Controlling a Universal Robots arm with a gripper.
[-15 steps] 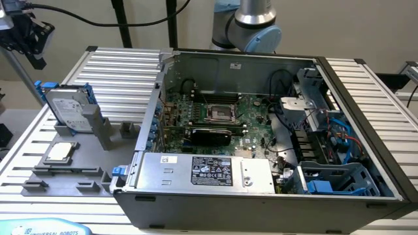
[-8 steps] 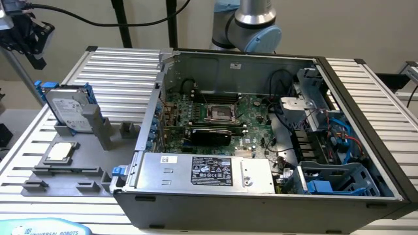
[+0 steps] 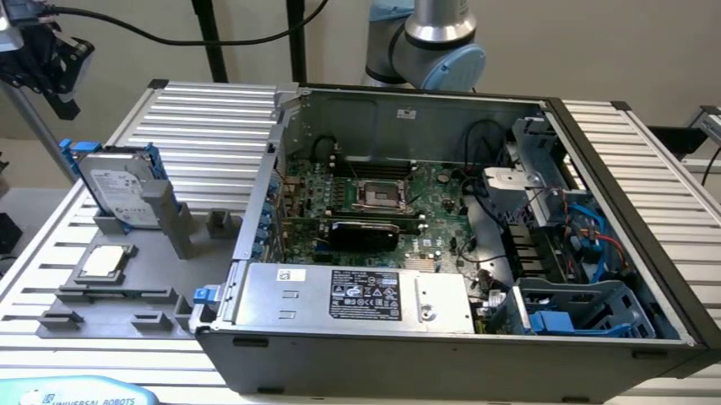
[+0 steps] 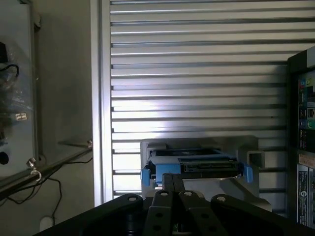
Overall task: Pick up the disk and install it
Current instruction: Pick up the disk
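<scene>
– Aluminium tabletop point(image 3: 214, 110); open computer case point(image 3: 451, 359) on the exterior view's right, free room beside its left edge.
– The disk point(image 3: 113, 190)?
– Upright in grey holder point(image 3: 169, 221), blue edges exposed, apart from case. The fingers point(image 4: 170, 184) are pressed together, empty, near it.

Disk point(image 3: 118, 190) upright in grey holder point(image 3: 113, 291) on table point(image 3: 214, 118), exterior view's left of open computer case point(image 3: 428, 118); my arm point(image 3: 434, 38) behind case.

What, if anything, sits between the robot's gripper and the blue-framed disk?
Nothing visible. In the wrist view the shut gripper points at the disk, upright in its grey holder, with open air between them.
</scene>
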